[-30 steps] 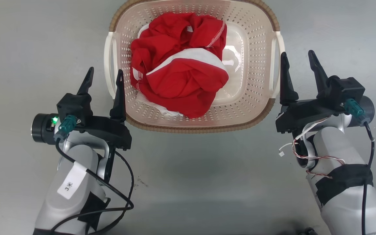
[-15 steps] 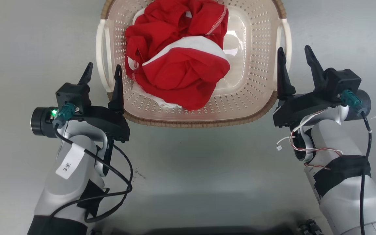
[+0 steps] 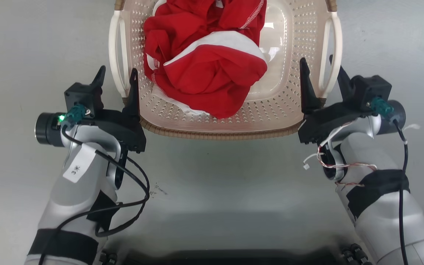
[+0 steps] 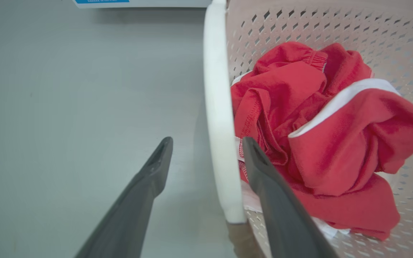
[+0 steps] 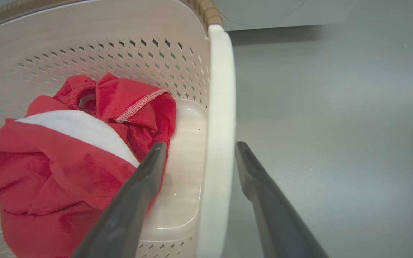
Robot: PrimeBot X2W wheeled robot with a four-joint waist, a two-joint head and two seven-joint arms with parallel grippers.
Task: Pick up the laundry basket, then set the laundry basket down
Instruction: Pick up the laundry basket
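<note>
Grey floor lies under the laundry basket, red garment inside; left gripper and right gripper each stand wide, straddling a white side handle, not closed; pickup grasp seems in hand; next, both should pinch together and lift level.

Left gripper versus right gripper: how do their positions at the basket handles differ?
In the left gripper, the left handle lies close to the inner finger; in the right gripper, the right handle lies close to the outer finger. The left arm carries a white tag, the right arm loose wires. Both are open, straddling handles of the basket.
</note>
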